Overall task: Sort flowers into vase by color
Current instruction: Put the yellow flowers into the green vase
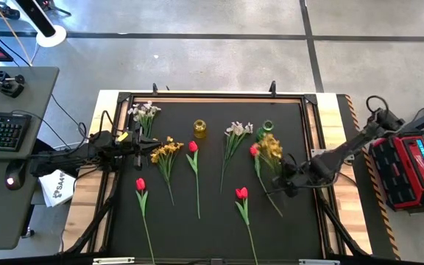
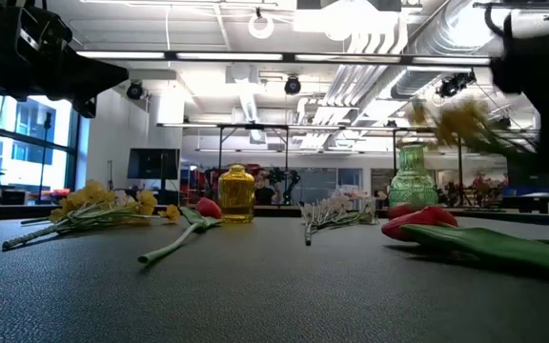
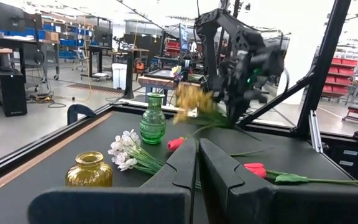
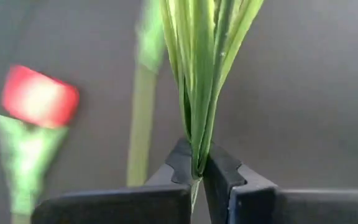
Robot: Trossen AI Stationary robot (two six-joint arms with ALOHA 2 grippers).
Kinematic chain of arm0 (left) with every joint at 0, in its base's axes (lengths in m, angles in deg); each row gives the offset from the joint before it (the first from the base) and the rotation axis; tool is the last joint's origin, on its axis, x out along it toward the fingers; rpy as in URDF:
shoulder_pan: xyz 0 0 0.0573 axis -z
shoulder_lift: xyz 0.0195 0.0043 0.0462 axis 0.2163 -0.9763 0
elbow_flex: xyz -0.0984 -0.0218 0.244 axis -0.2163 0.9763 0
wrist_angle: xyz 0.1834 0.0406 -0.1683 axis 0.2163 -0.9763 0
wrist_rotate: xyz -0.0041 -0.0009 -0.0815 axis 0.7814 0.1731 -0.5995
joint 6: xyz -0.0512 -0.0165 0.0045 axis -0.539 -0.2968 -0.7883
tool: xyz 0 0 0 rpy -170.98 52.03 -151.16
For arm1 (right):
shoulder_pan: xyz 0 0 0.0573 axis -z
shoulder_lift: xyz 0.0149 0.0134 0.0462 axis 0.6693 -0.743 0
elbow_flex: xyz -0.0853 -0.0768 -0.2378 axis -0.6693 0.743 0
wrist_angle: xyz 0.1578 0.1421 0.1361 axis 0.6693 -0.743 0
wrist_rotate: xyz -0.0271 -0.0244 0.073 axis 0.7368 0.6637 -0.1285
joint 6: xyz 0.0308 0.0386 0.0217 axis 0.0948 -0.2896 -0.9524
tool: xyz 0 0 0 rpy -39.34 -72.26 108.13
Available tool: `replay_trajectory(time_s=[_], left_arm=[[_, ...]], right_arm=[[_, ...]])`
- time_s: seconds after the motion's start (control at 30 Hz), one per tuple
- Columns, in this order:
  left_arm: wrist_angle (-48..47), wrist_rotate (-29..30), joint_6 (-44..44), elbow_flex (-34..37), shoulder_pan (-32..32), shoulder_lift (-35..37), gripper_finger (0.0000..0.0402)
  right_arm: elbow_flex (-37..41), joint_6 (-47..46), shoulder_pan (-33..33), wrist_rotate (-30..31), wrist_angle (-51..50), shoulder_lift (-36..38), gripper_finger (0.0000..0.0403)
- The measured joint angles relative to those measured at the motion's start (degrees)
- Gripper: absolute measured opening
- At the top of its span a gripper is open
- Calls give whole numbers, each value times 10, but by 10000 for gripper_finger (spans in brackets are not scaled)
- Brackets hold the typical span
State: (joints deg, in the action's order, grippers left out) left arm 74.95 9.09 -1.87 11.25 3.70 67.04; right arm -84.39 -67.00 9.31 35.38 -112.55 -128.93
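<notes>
**Supervisor:** Workshop clutter behind the rig aside, report the table.

**Operator:** I have a black table [image 1: 219, 228] with flowers lying loose on it: 1 white spray [image 1: 145, 114] at the far left, 1 yellow spray [image 1: 166, 150], 1 white spray [image 1: 235, 132] near centre, and red tulips [image 1: 193, 147] scattered toward the near edge. 2 vases stand at the far side, yellow vase [image 1: 199, 128] and green vase [image 1: 267, 128].

**Supervisor:** Claw status?

**Operator:** Right claw [image 4: 196, 171] is clamped on the green stems of a second yellow spray [image 1: 271, 146], raised off the table near the green vase. Left claw [image 3: 197, 163] is closed on nothing, waiting over the left side of the table.

**Supervisor:** Step in hand?

**Operator:** I judge it as lift and carry, with no stem seated in a vase yet. The next move calls for tipping the stems downward, aligning them over the chosen vase's narrow neck, lowering, then releasing. The spray is far taller than the vase, so tipping is a risk.
</notes>
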Motion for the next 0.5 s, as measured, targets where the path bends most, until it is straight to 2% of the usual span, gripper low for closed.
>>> replay_trajectory(time_s=[0.2, 0.37, 0.5], left_arm=[[0, 0, 0, 0, 0, 0, 8], [3, 0, 0, 0, 0, 0, 8], [4, 0, 0, 0, 0, 0, 8]], right_arm=[[-35, 99, -29, 186, 51, 21, 1], [-36, 229, -27, 318, 132, 21, 1], [-36, 335, -16, 461, 174, 21, 1]])
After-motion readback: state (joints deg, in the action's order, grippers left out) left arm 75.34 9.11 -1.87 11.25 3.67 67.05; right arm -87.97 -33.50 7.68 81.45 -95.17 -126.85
